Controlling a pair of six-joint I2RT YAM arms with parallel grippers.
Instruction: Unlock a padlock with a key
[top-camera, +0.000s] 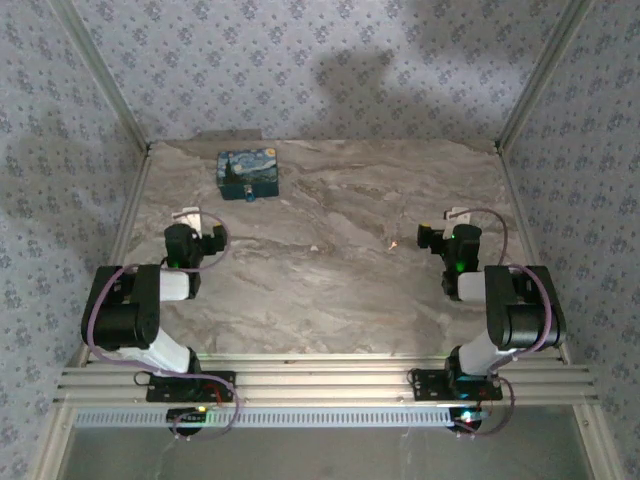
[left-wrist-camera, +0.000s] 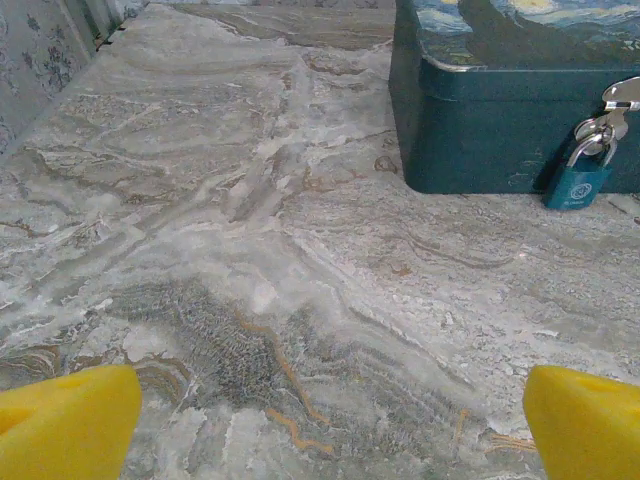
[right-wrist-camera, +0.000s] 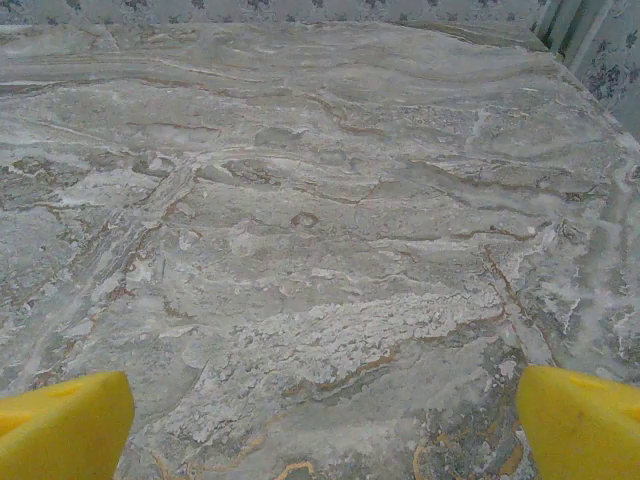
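Right now your left gripper (left-wrist-camera: 325, 440) hangs low over the marble table (left-wrist-camera: 250, 250). Its two yellow fingers (left-wrist-camera: 65, 425) are spread wide, and nothing is between them. Ahead of it, off to its right, stands the blue painted tin box (left-wrist-camera: 480, 110). The little blue padlock (left-wrist-camera: 578, 185) hangs from the silver latch (left-wrist-camera: 622, 95) on the front of the box. Your right gripper (right-wrist-camera: 320, 435) is spread wide too, with only bare table under it. From the top, the key (top-camera: 393, 241) seems to be the tiny coppery glint lying on the table near your right gripper, on its left side, but it is too small to be sure.
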